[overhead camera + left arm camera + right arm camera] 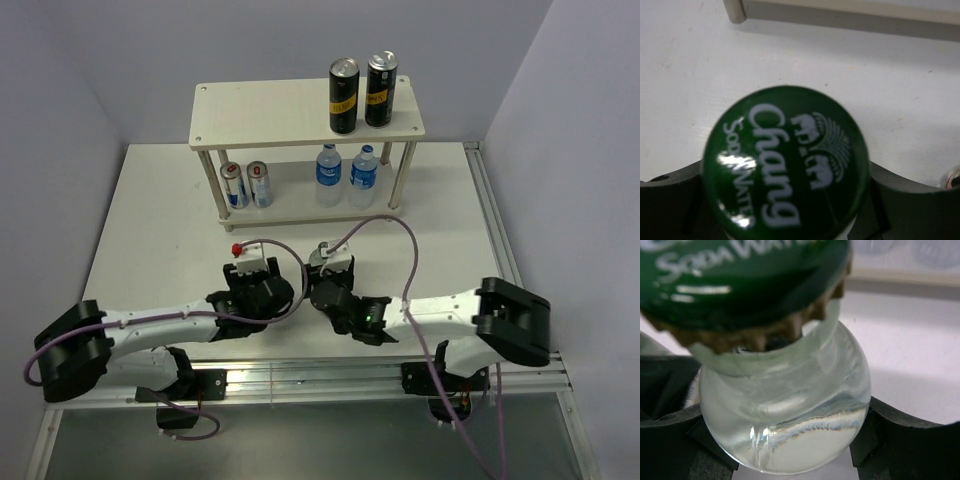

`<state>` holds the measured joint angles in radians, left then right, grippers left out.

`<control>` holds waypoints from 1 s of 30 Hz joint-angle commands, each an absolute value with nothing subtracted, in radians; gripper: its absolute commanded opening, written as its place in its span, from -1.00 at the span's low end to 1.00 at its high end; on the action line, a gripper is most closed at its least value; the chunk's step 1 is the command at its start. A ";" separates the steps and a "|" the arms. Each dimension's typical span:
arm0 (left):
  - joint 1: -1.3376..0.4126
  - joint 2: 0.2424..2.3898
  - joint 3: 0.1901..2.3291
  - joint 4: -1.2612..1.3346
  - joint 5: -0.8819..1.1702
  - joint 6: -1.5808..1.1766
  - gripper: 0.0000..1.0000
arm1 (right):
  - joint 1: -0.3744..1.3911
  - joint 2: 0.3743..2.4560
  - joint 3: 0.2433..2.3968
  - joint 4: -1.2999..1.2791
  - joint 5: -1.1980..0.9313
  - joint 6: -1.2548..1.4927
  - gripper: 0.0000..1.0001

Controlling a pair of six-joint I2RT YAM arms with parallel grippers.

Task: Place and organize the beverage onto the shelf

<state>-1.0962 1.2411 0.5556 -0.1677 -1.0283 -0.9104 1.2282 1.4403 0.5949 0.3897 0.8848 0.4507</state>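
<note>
The shelf [270,112] stands at the back of the table. My left gripper [258,285] is shut on an upright soda water bottle; the left wrist view shows its green "Chang Soda Water" cap [785,160] from above, between the black fingers [912,200]. My right gripper [335,290] is shut on a second clear glass soda water bottle [790,405] with a green cap [740,275], held at its shoulder between the fingers [910,440]. Both grippers are low over the table's middle, in front of the shelf. In the top view the arms mostly hide both bottles.
Two black cans [343,96] [380,90] stand on the right of the top board. On the lower board are two silver-blue cans [246,185] at left and two water bottles [346,176] at right. The white table [150,230] has a rail along its right edge.
</note>
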 commanded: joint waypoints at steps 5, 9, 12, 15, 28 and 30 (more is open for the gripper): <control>-1.094 1.048 0.693 -0.189 -1.054 -0.759 -0.99 | 1.241 1.201 0.897 0.212 0.931 0.342 -1.00; -1.094 1.022 0.661 -0.202 -1.055 -0.791 -0.99 | 1.238 1.238 1.119 0.131 0.856 0.198 -1.00; -1.094 1.003 0.628 -0.207 -1.039 -0.833 -0.99 | 1.224 1.314 1.326 0.092 0.801 0.097 -1.00; -1.095 0.988 0.600 -0.212 -1.034 -0.856 -0.99 | 1.177 1.414 1.547 0.014 0.750 0.043 -1.00; -1.095 0.940 0.538 -0.207 -1.017 -0.873 -0.99 | 0.936 1.874 2.319 -0.293 0.516 0.020 -1.00; -1.095 0.933 0.528 -0.207 -1.017 -0.871 -0.99 | 0.913 1.934 2.374 -0.317 0.496 0.023 -1.00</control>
